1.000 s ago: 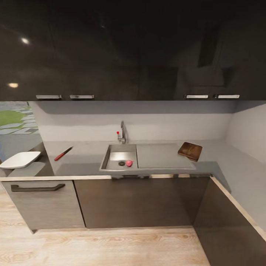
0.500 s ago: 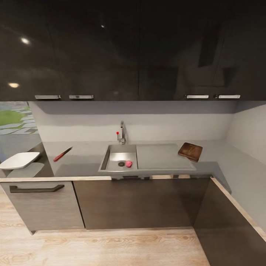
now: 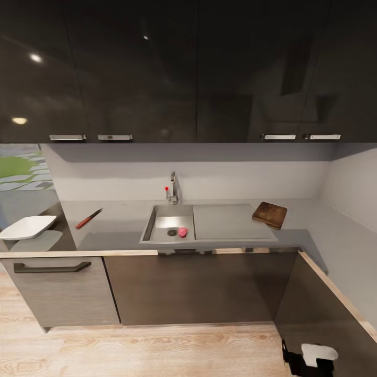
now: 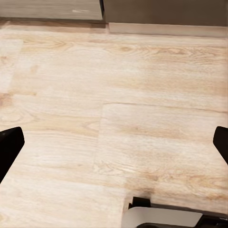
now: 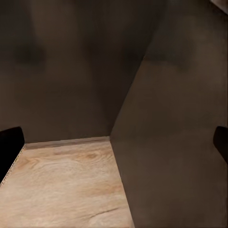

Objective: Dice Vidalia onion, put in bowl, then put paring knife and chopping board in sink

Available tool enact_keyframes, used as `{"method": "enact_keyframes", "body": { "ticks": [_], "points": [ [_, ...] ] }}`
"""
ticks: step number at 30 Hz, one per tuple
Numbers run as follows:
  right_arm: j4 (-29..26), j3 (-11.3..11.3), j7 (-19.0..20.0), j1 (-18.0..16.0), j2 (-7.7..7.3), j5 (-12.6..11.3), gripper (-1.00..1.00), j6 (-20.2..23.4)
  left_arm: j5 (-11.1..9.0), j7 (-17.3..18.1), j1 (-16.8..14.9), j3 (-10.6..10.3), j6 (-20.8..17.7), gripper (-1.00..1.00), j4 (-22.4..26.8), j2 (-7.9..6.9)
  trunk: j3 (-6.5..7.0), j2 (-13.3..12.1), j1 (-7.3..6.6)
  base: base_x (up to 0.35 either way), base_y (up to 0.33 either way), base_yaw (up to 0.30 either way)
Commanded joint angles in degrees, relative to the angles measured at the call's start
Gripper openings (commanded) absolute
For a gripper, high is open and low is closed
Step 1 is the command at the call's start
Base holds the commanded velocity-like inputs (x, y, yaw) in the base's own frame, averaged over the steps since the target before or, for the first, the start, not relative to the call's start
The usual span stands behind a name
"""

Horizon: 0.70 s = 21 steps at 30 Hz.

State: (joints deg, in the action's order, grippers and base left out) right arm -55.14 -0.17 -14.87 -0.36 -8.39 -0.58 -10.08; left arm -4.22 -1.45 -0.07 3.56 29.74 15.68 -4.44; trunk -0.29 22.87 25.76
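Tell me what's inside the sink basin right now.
In the sink basin, the Vidalia onion lies on the steel floor just beside the round drain. The near wall hides the basin's front strip, so anything there can't be seen.

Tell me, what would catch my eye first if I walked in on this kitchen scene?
Probably the small pink-red Vidalia onion, lying beside the round drain in the stainless-steel sink at the middle of the long grey countertop. Next, the red-handled paring knife lying on the counter left of the sink, and the dark brown wooden chopping board at the drainboard's far right corner. A shallow white squarish bowl sits at the far left.
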Motion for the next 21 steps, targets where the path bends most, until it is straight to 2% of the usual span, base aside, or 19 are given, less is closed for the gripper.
{"method": "enact_keyframes", "body": {
  "ticks": [1, 3, 5, 6, 8, 9, 10, 11, 13, 14, 15, 16, 17, 18, 20, 21],
  "points": [
    [-6.4, 0.1, -0.8, -0.2, -0.06, -0.1, 1.00, 5.1, -0.4, 0.0, 0.0, -0.1, 0.1, 1.00, 0.0, 0.02, -0.04, 0.0, 0.02, 0.000, 0.000, 0.000],
    [-12.7, 0.0, -1.2, -1.4, -0.10, 0.0, 1.00, 11.2, -0.4, 0.0, 0.0, -0.1, 0.1, 1.00, 0.0, 0.06, -0.04, 0.0, 0.02, 0.000, 0.000, 0.000],
    [-16.0, 0.1, -1.3, -3.3, -0.16, 0.0, 1.00, 15.3, -0.4, 0.0, 0.0, -0.1, 0.1, 1.00, 0.0, 0.16, -0.04, 0.0, 0.02, 0.000, 0.000, 0.000],
    [-19.0, 0.1, -2.1, -9.0, -0.20, 0.0, 1.00, 22.1, -0.4, 0.0, 0.0, -0.1, 0.1, 1.00, 0.0, 0.37, -0.04, 0.0, 0.02, 0.000, 0.000, 0.000],
    [-19.8, 0.1, -3.4, -15.8, -0.21, 0.1, 1.00, 28.5, -0.4, 0.0, 0.0, -0.1, 0.1, 1.00, 0.0, 0.42, -0.04, 0.0, 0.02, 0.000, 0.000, 0.000],
    [-19.6, 0.1, -4.8, -23.9, -0.22, 0.2, 1.00, 35.1, -0.4, 0.0, 0.0, -0.1, 0.1, 1.00, 0.0, 0.46, -0.04, 0.0, 0.02, 0.000, 0.000, 0.000],
    [-18.6, 0.1, -5.4, -30.0, -0.22, 0.2, 1.00, 39.0, -0.4, 0.0, 0.0, -0.1, 0.1, 1.00, 0.0, 0.48, -0.04, 0.0, 0.02, 0.000, 0.000, 0.000],
    [-17.1, 0.1, -5.6, -33.9, -0.22, 0.1, 1.00, 40.9, -0.4, 0.0, 0.0, -0.1, 0.1, 1.00, 0.0, 0.48, -0.04, 0.0, 0.02, 0.000, 0.000, 0.000],
    [-7.8, 0.1, -5.9, -46.4, -0.22, 0.3, 1.00, 43.4, -0.3, 0.0, 0.0, -0.1, 0.1, 1.00, 0.0, 0.68, -0.04, 0.0, 0.02, 0.000, -0.037, 0.000],
    [-5.3, 0.1, -6.0, -48.7, -0.22, 0.4, 1.00, 43.6, -0.3, 0.0, 0.0, -0.1, 0.1, 1.00, 0.0, 0.71, -0.04, 0.0, 0.02, 0.000, -0.055, 0.000],
    [0.2, 0.1, -6.0, -53.4, -0.24, 0.4, 1.00, 43.9, -0.3, 0.0, 0.0, -0.1, 0.1, 1.00, 0.0, 0.76, -0.04, 0.0, 0.02, 0.000, -0.065, 0.000],
    [9.3, 0.1, -6.0, -60.8, -0.36, 0.5, 1.00, 44.0, -0.3, 0.0, 0.0, -0.1, 0.1, 1.00, 0.0, 0.89, -0.04, 0.0, 0.02, 0.005, -0.076, 0.000],
    [12.4, 0.2, -6.0, -63.4, -0.45, 0.5, 1.00, 44.0, -0.3, 0.0, 0.0, -0.1, 0.1, 1.00, -0.1, 0.93, -0.04, 0.0, 0.02, 0.014, -0.081, 0.000],
    [21.3, 0.2, -6.0, -70.7, -0.93, 0.5, 1.00, 43.9, -0.3, 0.0, 0.0, -0.1, 0.1, 1.00, -0.1, 1.02, -0.04, 0.0, 0.02, 0.052, -0.099, 0.000],
    [29.8, 0.2, -5.8, -78.3, -2.05, 0.4, 1.00, 43.8, -0.3, 0.0, 0.0, -0.1, 0.1, 1.00, -0.1, 1.07, -0.04, 0.0, 0.02, 0.079, -0.128, 0.000],
    [32.1, 0.2, -5.7, -80.7, -2.48, 0.4, 1.00, 43.7, -0.3, 0.0, 0.0, -0.1, 0.1, 1.00, -0.1, 1.08, -0.04, 0.0, 0.02, 0.105, -0.163, 0.000]
  ]
}}
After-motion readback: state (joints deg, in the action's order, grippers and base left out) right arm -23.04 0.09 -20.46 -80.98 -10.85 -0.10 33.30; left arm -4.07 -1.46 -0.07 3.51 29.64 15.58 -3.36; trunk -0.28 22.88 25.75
